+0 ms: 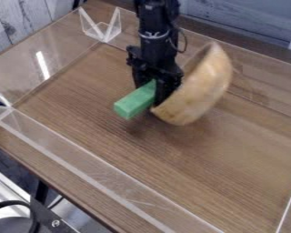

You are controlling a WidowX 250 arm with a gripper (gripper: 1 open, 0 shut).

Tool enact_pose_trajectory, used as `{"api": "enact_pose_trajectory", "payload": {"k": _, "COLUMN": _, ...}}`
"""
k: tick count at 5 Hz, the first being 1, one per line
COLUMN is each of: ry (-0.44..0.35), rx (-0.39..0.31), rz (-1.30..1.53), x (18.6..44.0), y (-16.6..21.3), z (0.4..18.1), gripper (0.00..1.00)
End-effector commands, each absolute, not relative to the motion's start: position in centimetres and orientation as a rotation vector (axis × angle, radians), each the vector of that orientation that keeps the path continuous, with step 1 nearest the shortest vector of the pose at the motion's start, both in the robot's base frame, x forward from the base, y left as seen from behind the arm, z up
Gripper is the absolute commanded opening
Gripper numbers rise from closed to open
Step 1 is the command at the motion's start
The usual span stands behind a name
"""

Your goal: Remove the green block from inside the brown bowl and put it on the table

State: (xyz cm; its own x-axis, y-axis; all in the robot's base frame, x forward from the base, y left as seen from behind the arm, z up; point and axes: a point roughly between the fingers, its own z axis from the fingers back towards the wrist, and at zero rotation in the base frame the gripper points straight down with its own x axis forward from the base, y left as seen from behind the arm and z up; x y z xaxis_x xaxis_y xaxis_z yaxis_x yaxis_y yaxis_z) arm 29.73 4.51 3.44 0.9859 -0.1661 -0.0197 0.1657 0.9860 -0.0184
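The gripper [155, 88] clamped the green block [135, 101] low over the table [75, 100]; the brown bowl [196, 86] stood tipped on edge against it, apparently nudged.

The green block [135, 101], a small bright brick, hangs tilted just above the table [75, 118], its near end lower. The tan wooden bowl [199, 87] is tipped on its edge, right of the block.
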Motion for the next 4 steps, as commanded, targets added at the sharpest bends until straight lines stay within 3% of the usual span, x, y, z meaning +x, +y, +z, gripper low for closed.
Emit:
{"api": "enact_pose_trajectory", "payload": {"k": 1, "ry": -0.019, "rx": -0.01, "rz": -0.19, "x": 30.0, "y": 3.6, "z": 4.6, "gripper": 0.0}}
{"api": "enact_pose_trajectory", "payload": {"k": 4, "ry": -0.019, "rx": -0.02, "rz": -0.23, "x": 29.9, "y": 1.6, "z": 4.4, "gripper": 0.0}}
